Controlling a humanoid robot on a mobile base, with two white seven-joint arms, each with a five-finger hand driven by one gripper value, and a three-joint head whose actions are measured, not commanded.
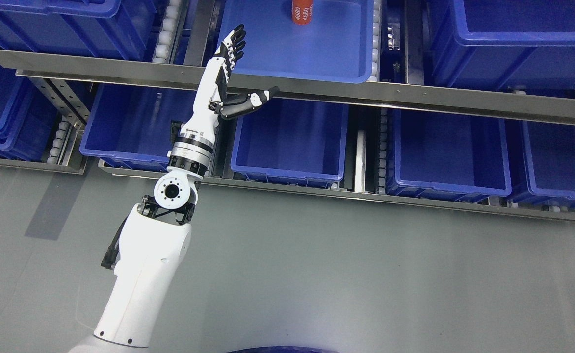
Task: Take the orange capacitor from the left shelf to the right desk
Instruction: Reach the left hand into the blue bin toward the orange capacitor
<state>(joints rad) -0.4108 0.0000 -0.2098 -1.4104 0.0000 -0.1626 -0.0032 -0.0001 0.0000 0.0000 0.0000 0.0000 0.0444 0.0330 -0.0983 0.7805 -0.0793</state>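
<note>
An orange capacitor [302,11] with white print stands upright in a blue bin [336,54] on the upper shelf level, cut off by the top edge of the picture. My left hand [248,66] is raised in front of the shelf rail, below and to the left of the capacitor. It is open and holds nothing, with the fingers [234,43] pointing up over the bin's left rim and the thumb [255,99] spread out to the right. The white left arm [145,274] comes up from the lower left.
Metal shelf rails [415,98] run across the picture. Several blue bins sit on two levels, including one [290,139] directly below the hand and one [452,152] to its right. Grey floor [366,274] fills the lower half.
</note>
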